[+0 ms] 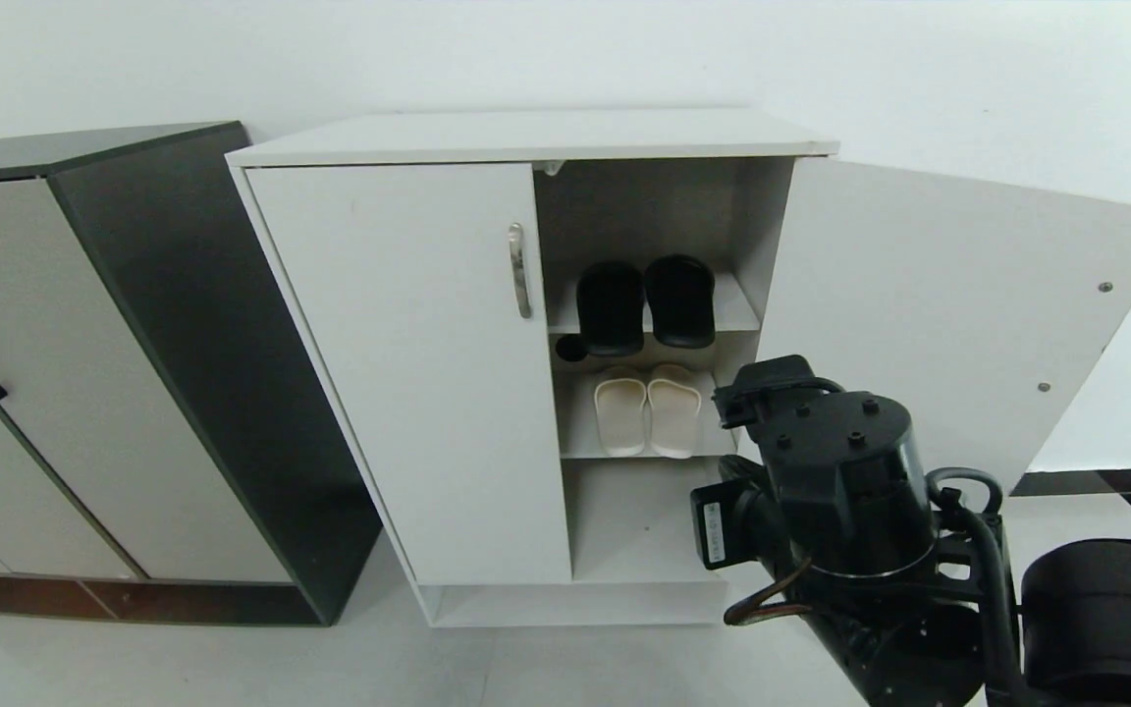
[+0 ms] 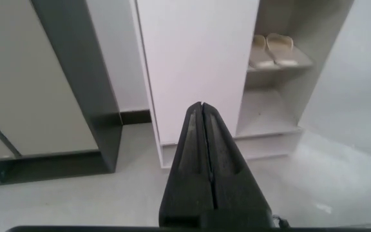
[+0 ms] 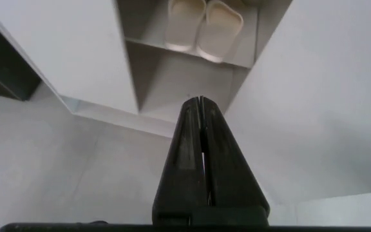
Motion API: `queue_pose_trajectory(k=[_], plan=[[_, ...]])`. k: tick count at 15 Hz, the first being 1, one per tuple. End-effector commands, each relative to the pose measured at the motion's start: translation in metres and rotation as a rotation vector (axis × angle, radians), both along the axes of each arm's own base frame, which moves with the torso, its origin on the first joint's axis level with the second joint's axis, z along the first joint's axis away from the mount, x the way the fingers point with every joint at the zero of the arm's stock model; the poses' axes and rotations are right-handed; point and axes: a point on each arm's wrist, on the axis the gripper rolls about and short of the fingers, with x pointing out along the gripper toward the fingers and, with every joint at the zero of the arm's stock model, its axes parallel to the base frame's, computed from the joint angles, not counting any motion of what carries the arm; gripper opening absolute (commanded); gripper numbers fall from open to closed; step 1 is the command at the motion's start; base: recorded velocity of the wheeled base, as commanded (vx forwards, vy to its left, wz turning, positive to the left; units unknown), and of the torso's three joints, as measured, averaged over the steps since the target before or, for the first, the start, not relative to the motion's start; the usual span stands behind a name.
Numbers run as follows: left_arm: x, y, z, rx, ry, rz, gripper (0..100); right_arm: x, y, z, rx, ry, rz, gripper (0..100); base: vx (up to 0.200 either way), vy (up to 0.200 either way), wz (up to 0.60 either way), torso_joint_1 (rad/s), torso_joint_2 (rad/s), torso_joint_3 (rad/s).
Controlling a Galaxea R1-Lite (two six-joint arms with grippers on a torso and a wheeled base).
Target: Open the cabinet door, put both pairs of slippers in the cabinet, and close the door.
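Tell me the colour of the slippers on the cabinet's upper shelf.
The upper-shelf slippers are black; the head view shows them best.

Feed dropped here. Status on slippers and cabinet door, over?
Left claw shut, right claw shut, both empty. Black slippers on upper shelf, white slippers on shelf below. Right door open, right arm just in front of it.

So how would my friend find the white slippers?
Find the white cabinet with its right door swung open. Inside, the white slippers sit on the shelf just below the black slippers. They are the pale pair; the others are dark.
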Motion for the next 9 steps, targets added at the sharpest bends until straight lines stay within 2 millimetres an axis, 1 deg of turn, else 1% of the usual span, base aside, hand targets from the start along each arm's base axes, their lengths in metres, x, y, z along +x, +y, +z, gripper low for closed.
queue_pose_trajectory(k=[1,3,9], plan=[[0.0,0.0,0.0001,0.001,-0.001,0.0,0,-0.0006,0.0012,-0.0004,0.001,0.001,0.007,0,0.0,0.0,0.0,0.051,-0.52,-0.359],[0.0,0.0,0.0001,0.001,-0.001,0.0,0,0.0001,0.0017,-0.0021,-0.001,0.007,0.014,0,0.0,0.0,0.0,0.056,-0.48,-0.344],[0.0,0.0,0.0001,0.001,-0.001,0.0,0,0.0008,0.0001,0.0002,0.004,0.002,0.01,0,0.0,0.0,0.0,0.125,-0.46,-0.338]])
